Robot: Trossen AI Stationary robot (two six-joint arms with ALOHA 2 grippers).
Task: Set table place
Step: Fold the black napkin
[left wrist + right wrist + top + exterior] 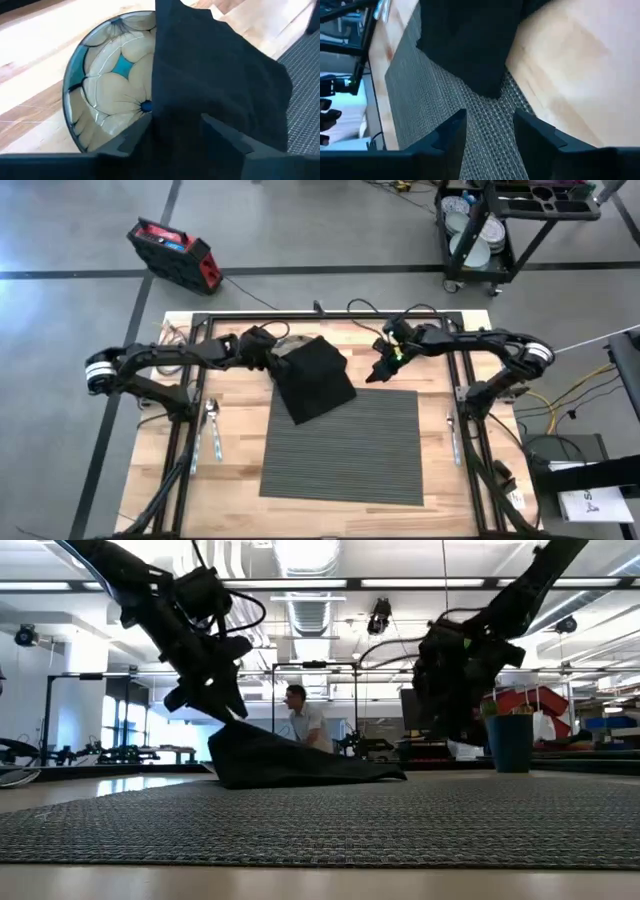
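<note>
The left hand (275, 363) is open over the black napkin (315, 378), which drapes over the placemat's (345, 450) eleven-o'clock corner. The right hand (384, 370) hovers open at one o'clock. The placemat lies mid-counter (240, 480).

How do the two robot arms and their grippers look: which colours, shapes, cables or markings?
Both arms are dark and jointed, each with a white band near its outer end. The left gripper and the right gripper have flat, dark, angular fingers. A small green light glows on the right arm, and black cables loop along both arms.
</note>
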